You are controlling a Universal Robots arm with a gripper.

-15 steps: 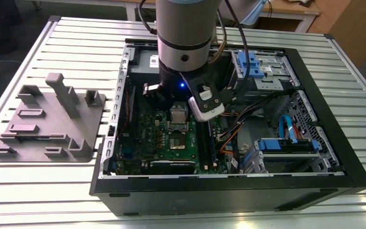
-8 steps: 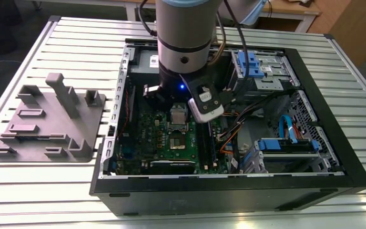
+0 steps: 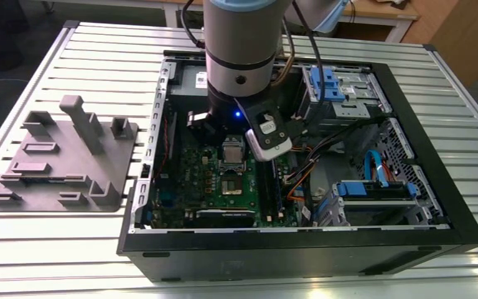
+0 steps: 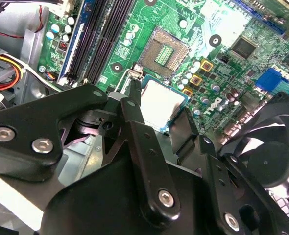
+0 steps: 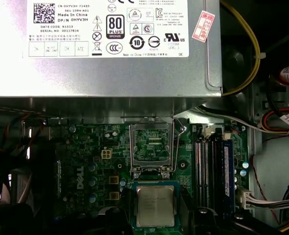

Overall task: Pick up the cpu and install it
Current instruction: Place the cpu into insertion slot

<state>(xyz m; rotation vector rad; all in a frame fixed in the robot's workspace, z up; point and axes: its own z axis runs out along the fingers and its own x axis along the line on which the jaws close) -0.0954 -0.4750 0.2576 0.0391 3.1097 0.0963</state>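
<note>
The cpu is a small square chip with a silver top and a green rim. It sits between the black fingers of my gripper, which is shut on its two opposite edges. The chip hangs a little above the green motherboard, just beside the open metal-framed socket, whose pin field is bare. In the first wrist view the cpu lies just short of the socket, which is next to the memory slots. In the exterior view my arm reaches down into the open computer case.
A silver power supply borders the socket's far side. A black fan and bundled cables lie close around. Drive bays fill the case at the exterior view's right. A grey plastic fixture with upright posts stands on the slatted table.
</note>
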